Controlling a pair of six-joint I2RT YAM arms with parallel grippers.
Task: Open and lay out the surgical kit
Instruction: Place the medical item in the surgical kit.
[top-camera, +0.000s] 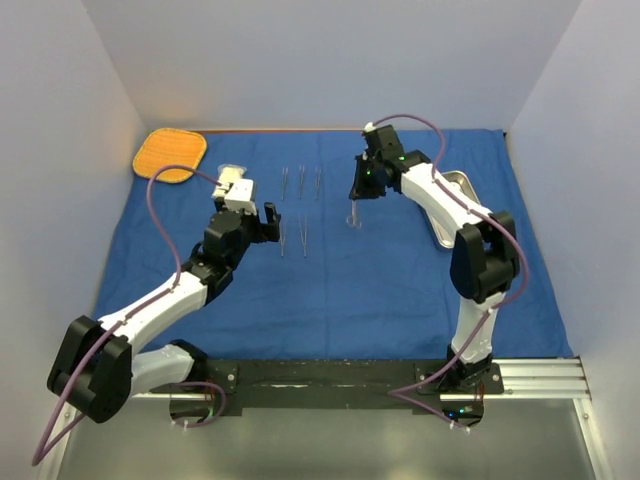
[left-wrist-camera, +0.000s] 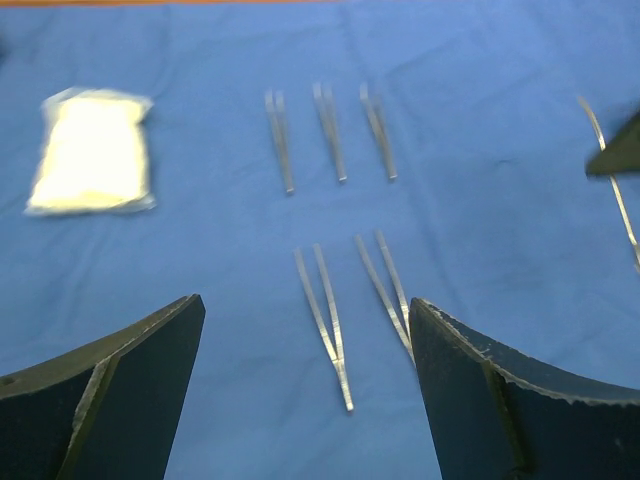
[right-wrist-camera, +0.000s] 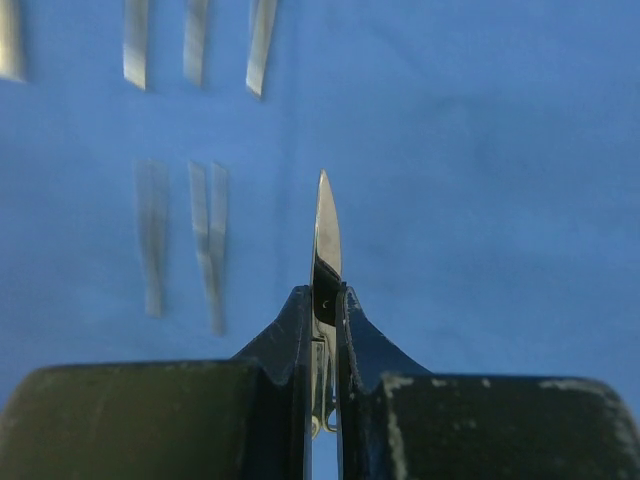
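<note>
The blue cloth wrap (top-camera: 380, 290) lies spread flat over the table. Three forceps (top-camera: 302, 180) lie in a row on it, with two more (top-camera: 293, 237) below them; the left wrist view shows the same upper row (left-wrist-camera: 330, 130) and lower pair (left-wrist-camera: 325, 325). The white gauze pack (left-wrist-camera: 92, 152) lies left of them. My left gripper (top-camera: 268, 222) is open and empty, well above the table by the lower pair. My right gripper (top-camera: 365, 188) is shut on slim scissors (right-wrist-camera: 326, 235), whose handles hang in the air above the cloth (top-camera: 354, 218). The steel tray (top-camera: 460, 183) sits partly behind the right arm.
An orange rounded-square mat (top-camera: 170, 155) lies at the back left corner, partly off the cloth. White walls close in the back and both sides. The black rail with both arm bases (top-camera: 330, 375) runs along the near edge.
</note>
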